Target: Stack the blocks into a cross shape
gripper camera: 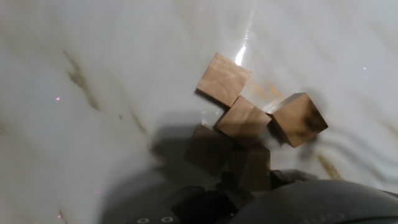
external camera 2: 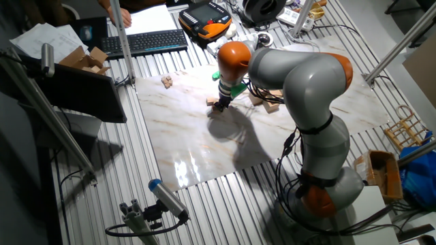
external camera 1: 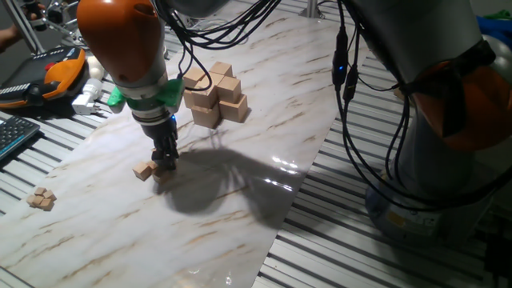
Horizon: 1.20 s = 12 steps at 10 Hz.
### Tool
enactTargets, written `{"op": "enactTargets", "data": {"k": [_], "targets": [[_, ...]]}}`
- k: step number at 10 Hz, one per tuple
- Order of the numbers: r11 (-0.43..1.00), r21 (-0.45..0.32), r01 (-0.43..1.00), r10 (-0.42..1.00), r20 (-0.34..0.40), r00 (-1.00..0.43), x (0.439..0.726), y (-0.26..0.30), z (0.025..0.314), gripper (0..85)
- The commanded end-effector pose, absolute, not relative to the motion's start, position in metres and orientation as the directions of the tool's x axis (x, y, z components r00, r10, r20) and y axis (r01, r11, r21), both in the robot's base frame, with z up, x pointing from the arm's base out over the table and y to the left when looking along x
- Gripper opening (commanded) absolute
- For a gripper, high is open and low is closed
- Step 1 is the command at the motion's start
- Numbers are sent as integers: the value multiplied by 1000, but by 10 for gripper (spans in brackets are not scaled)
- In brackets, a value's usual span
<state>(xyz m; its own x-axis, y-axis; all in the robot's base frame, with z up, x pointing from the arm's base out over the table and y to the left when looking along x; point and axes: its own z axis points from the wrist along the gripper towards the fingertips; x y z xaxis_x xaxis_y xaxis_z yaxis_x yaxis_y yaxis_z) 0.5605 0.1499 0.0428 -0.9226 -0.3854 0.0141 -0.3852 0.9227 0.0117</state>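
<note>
The end effector (external camera 1: 166, 160) is down low on the marble table (external camera 1: 240, 200), right at a little bunch of blocks (gripper camera: 242, 121). Its fingers are partly closed, most likely on a block. A few small blocks lie just beside it. More small blocks (external camera 1: 41, 198) sit well apart near the table's edge. The cross shape (external camera 1: 214, 96) stands farther back on the table.

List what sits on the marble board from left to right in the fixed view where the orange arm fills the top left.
Small cluster of blocks → another few blocks → gripper → cross shape.
</note>
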Motion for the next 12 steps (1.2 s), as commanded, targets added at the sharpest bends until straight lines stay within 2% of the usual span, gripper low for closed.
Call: {"op": "enactTargets", "data": {"k": [1, 3, 7, 10, 12], "targets": [[923, 13, -385, -385, 11, -923, 561, 151, 42, 340], [921, 35, -389, -390, 25, -921, 563, 150, 52, 0], [955, 29, -295, -296, 37, -954, 562, 131, 118, 0], [980, 73, -185, -189, 56, -980, 571, 85, 174, 0], [986, 73, -149, -153, 54, -987, 571, 55, 197, 0]]}}
